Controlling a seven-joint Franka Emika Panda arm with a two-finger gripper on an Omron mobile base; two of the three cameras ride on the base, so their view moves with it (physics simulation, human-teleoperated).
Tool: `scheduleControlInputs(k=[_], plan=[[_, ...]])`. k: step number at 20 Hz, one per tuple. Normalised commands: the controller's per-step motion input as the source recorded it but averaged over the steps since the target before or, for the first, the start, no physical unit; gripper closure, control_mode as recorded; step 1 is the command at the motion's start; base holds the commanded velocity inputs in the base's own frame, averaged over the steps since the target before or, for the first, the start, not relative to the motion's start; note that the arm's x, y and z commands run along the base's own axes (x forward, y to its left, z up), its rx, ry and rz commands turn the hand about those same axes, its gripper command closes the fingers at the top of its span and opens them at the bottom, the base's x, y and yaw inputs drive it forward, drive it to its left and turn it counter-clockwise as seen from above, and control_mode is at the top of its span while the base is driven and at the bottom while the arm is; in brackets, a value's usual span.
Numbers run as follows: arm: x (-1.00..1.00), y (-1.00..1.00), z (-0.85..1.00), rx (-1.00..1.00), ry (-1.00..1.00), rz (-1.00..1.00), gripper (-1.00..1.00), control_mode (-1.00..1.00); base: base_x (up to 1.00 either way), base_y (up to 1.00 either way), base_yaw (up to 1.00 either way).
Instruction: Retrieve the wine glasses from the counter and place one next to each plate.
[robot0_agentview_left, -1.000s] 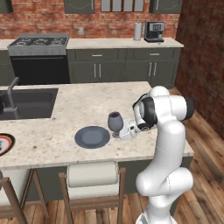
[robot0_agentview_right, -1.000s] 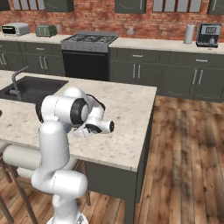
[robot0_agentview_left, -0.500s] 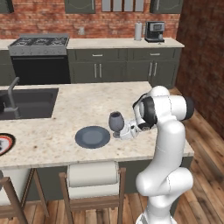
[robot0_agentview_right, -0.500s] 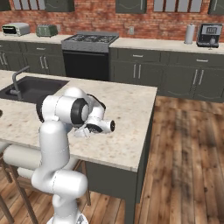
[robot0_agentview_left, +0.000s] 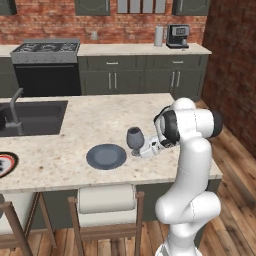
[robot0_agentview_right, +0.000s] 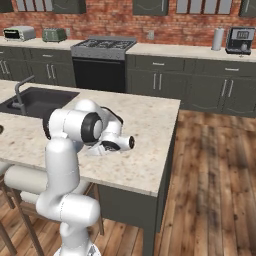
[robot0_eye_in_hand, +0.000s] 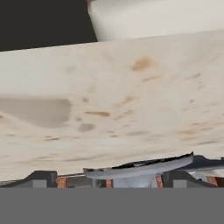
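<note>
Arm folded low over island (robot0_agentview_left: 75, 117), fingers (robot0_agentview_left: 140, 150) clamped on wine glass (robot0_agentview_left: 134, 139), just beside slate-blue plate (robot0_agentview_left: 106, 156)

We see speckled beige stone worktop (robot0_eye_in_hand: 131, 96), a grey round glass foot (robot0_eye_in_hand: 140, 167) between our finger tips (robot0_eye_in_hand: 41, 178), dark beyond the edge

Base views flank the island (robot0_agentview_left: 75, 130) — hand view skims close.

Red brick wall (robot0_agentview_left: 45, 30), wooden floor (robot0_agentview_right: 215, 170), dark cabinets (robot0_agentview_left: 145, 80).
</note>
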Motion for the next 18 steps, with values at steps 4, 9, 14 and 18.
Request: scheduleControlInputs(k=[4,9,14,18], plan=[[-0.08,-0.31,-0.03,0.0,-0.04,0.0,-1.0,-1.0,0.0,0.0,0.0],[-0.1,-0.14,-0.31,-0.01,-0.01,0.0,-1.0,-1.0,0.0,0.0,0.0],[-0.24,0.34,-0.52,-0.01,0.0,0.01,-1.0,-1.0,0.0,0.0,0.0],[0.0,0.23,-0.08,0.0,0.0,0.0,-1.0,-1.0,0.0,0.0,0.0]])
